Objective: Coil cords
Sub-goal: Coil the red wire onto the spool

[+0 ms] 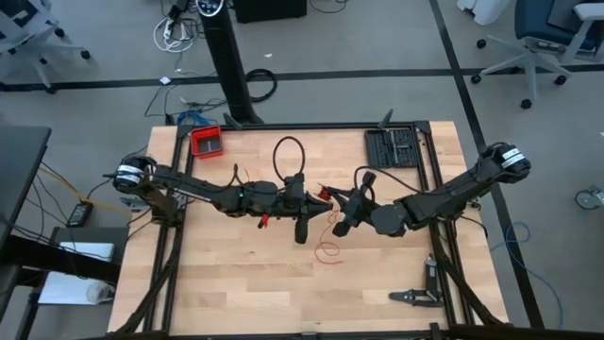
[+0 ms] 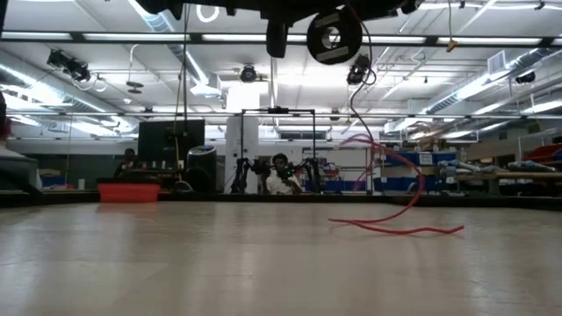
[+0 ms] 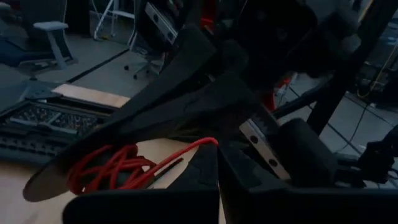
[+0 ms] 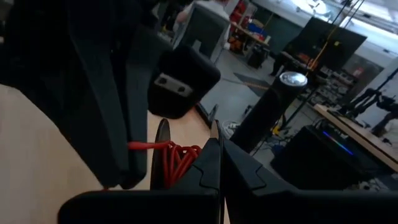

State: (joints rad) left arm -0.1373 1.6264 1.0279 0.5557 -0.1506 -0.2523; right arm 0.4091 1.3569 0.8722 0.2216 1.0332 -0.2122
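Red and very thin, the cord (image 1: 326, 200) is sitting bunched in a small bundle above the middle of the wooden counter (image 1: 236, 283), where the two arms are meeting. The left tool (image 1: 321, 196) is reaching in from the left side of the bundle, and its wrist view is showing its fingers pressed together with a single red strand at their tips, the loops bunched off to the left. The right tool (image 1: 336, 201) is coming at the bundle from the other side, fingers likewise pressed together, pinching strands of the cord (image 4: 177, 158) in its own wrist view. Below the bundle, a loose tail of the cord (image 1: 327, 247) is hanging down and trailing in a curl onto the counter; the low view is showing that tail (image 2: 395, 211) dangling from above and lying along the surface. Beyond the bundle, toward the far edge, a black cable loop (image 1: 289, 151) is rising from the left tool. A red tray (image 1: 207, 141) is sitting far-left of the bundle, and a dark tool case (image 1: 394, 147) far-right.
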